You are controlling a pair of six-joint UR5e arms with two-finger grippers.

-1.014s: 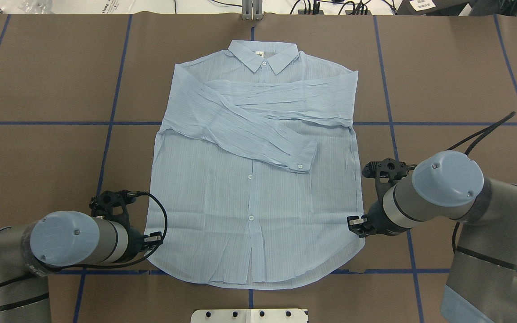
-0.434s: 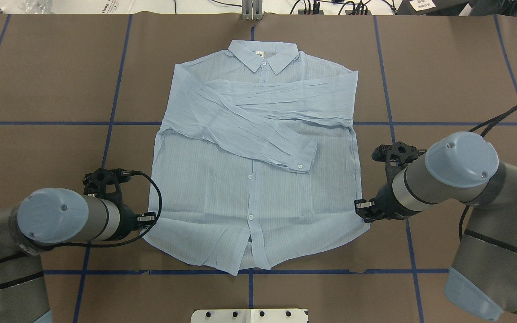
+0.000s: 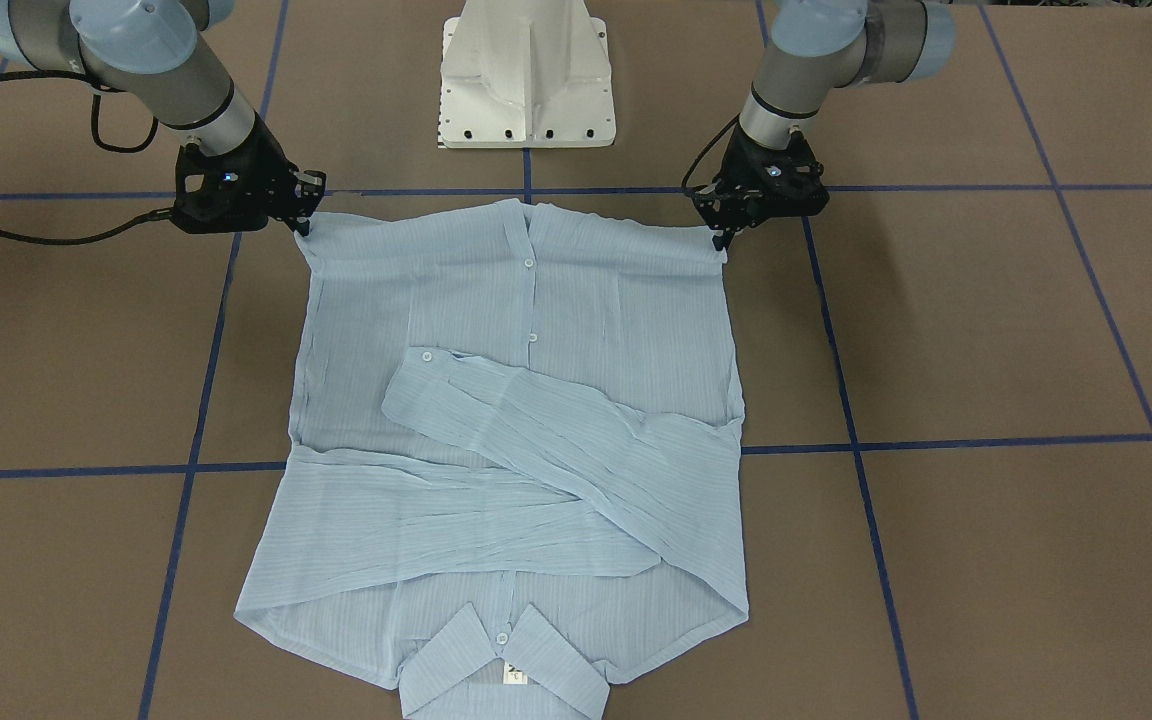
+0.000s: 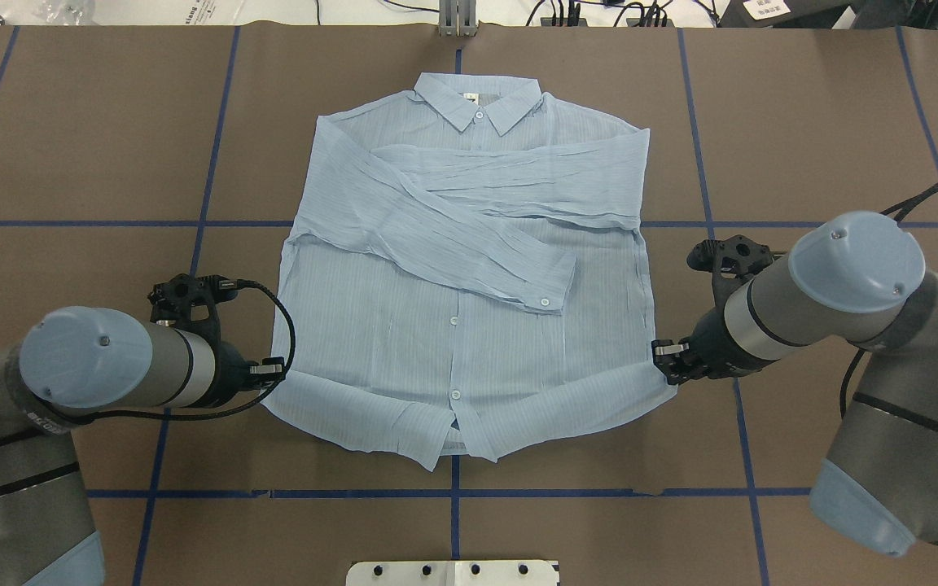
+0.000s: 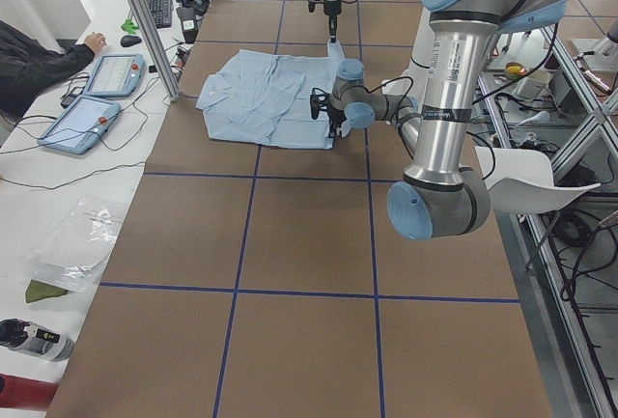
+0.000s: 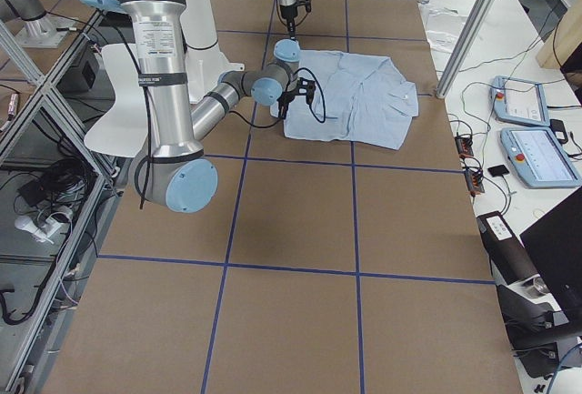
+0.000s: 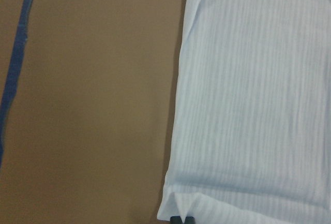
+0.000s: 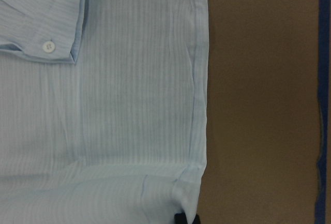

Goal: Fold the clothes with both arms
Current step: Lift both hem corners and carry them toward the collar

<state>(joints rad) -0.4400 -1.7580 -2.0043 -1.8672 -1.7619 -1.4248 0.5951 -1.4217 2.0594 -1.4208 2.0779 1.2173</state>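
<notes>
Just beyond the white pedestal base (image 3: 526,80), the left gripper (image 4: 273,373) and the right gripper (image 4: 664,360) are each pinching a hem corner of the pale blue striped shirt (image 4: 469,342), fingertips pressed together on the cloth. The hem is hanging raised between the two grippers, sagging toward the base at the button placket. Farther from the base, the rest of the shirt is lying flat, front up, on the brown table (image 4: 70,146). Both sleeves (image 4: 469,195) are lying crossed over the chest, and one buttoned cuff (image 4: 546,289) is resting just beside the placket. Farthest from the base, the pointed collar (image 4: 477,102) is lying open, with a small label (image 4: 471,98) showing inside.
</notes>
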